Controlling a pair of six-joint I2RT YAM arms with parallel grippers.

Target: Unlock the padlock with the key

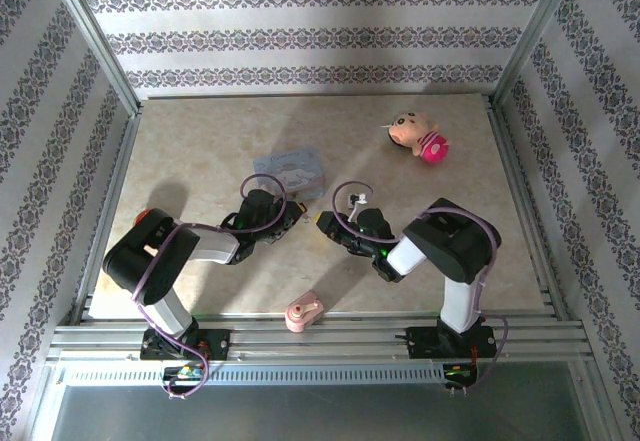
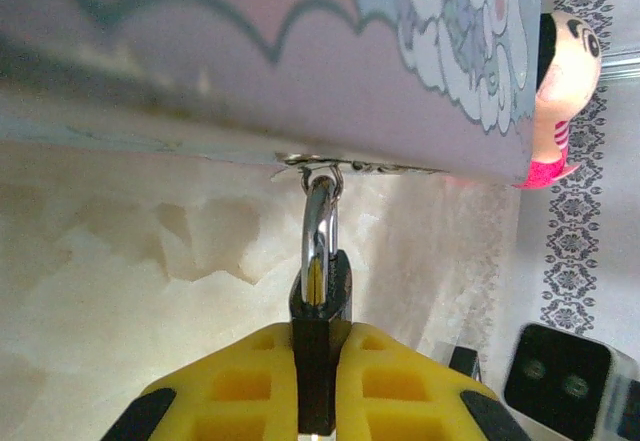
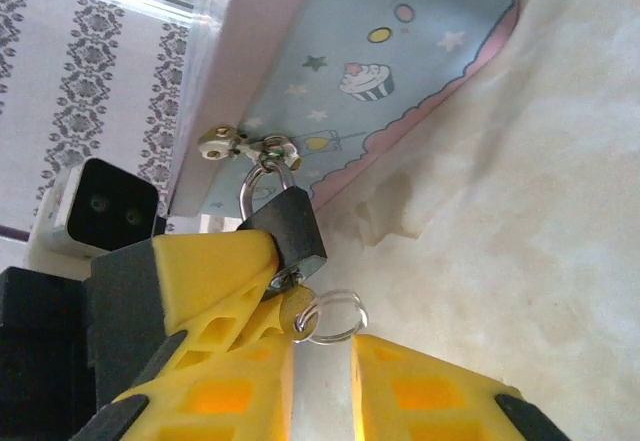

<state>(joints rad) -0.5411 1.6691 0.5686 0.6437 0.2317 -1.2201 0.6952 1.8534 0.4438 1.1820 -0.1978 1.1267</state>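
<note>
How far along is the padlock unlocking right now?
Done: the left gripper clamps the padlock body, and the key sits in its keyhole. In hand: the right gripper, fingers apart, hovers at the key's head. Left: turning the key; the shackle looks closed through the blue tin's hasp.

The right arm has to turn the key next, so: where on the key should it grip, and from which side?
Grip the key's flat head, the part sticking out of the padlock. Come in along the key's axis, from the end opposite the shackle, with one of the fingers on each flat face. The left gripper clamps the padlock body.
</note>
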